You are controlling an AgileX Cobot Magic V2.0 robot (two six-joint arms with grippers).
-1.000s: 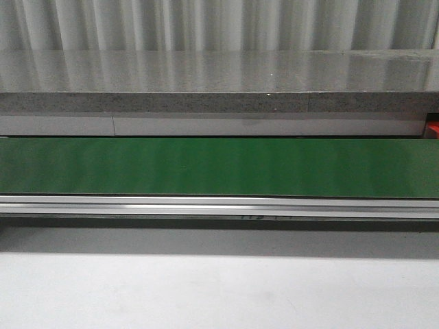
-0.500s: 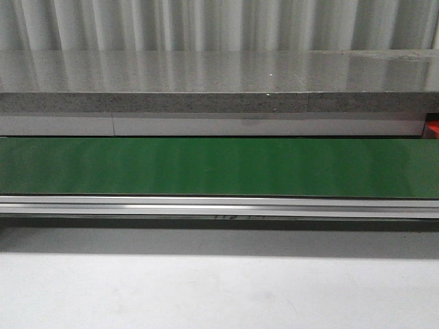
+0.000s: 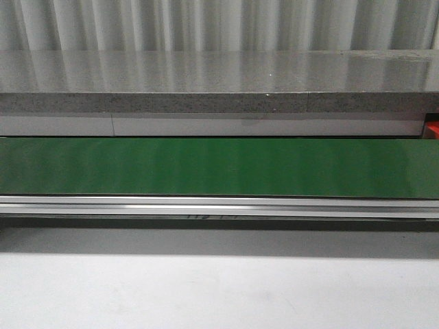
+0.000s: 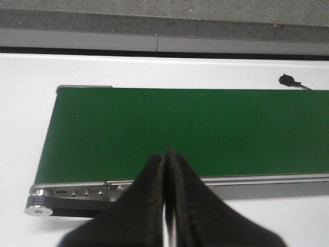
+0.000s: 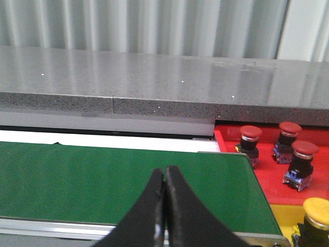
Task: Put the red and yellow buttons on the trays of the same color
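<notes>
In the right wrist view, three red buttons (image 5: 290, 149) stand on a red tray (image 5: 267, 177), and one yellow button (image 5: 317, 213) stands on a yellow tray (image 5: 285, 215) beside it. My right gripper (image 5: 165, 171) is shut and empty over the green conveyor belt (image 5: 103, 180), to the side of the trays. My left gripper (image 4: 166, 153) is shut and empty over the other end of the belt (image 4: 180, 128). In the front view the belt (image 3: 219, 166) carries no buttons, and a corner of the red tray (image 3: 433, 128) shows at the right edge. Neither gripper shows there.
A grey stone ledge (image 3: 219, 82) runs behind the belt, under a corrugated wall. The belt has an aluminium side rail (image 3: 219, 205) along its near edge. A small black connector with a wire (image 4: 288, 80) lies on the white table behind the belt.
Markings under the near rail have shifted left across the frames; the belt appears to run. No button has appeared on it, and no arm has entered the front view.
</notes>
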